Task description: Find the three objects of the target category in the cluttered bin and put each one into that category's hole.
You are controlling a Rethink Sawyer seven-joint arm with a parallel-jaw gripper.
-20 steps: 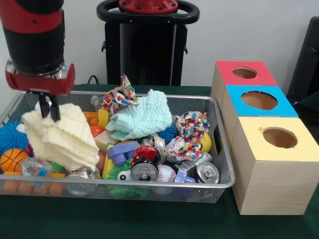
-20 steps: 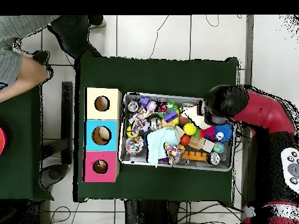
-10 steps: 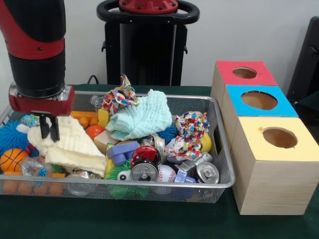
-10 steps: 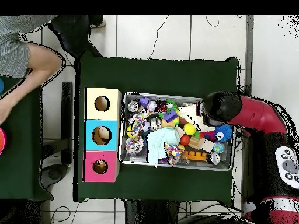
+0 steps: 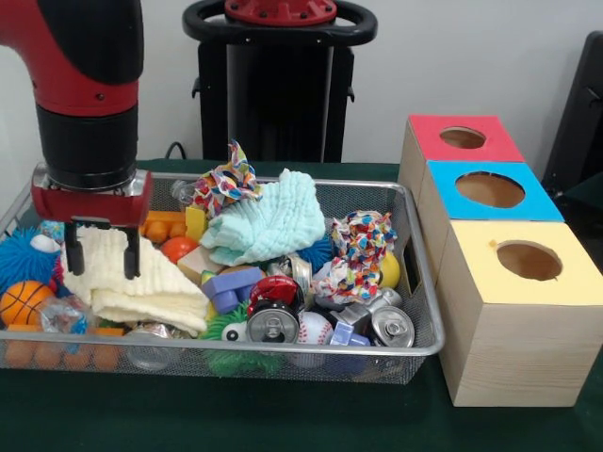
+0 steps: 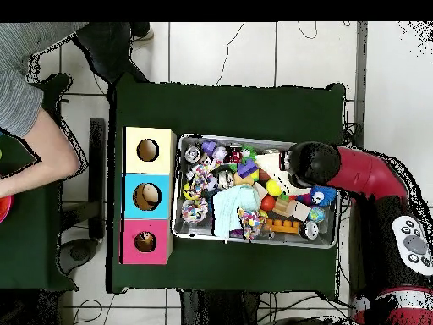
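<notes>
The red and black robot arm's gripper (image 5: 101,252) hangs low over the end of the silver wire-mesh bin (image 5: 426,320) farthest from the boxes, its two dark fingers (image 5: 73,251) spread apart and straddling the top of a pale yellow waffle-textured cloth (image 5: 141,282) that lies slumped over the other clutter; nothing is clamped between them, though the tips look to be touching or just above the fabric. Which category is the target cannot be read from the pictures, but cloths seem a fair guess: a mint green waffle-textured cloth (image 5: 266,218) sits heaped in the middle of the bin, well apart from the yellow one, among crumpled patterned paper balls (image 5: 358,252), drink cans (image 5: 273,325), an orange toy basketball (image 5: 23,301) and a spiky blue ball (image 5: 19,256). Beside the bin stand three wooden boxes with round holes, topped red (image 5: 462,138), blue (image 5: 490,190) and yellow (image 5: 528,261). I judge the step in hand to be the search through the bin, with no cloth yet delivered; the next move calls for either closing on the yellow cloth and carrying it across the bin to the right hole, or shifting to a fresh target
</notes>
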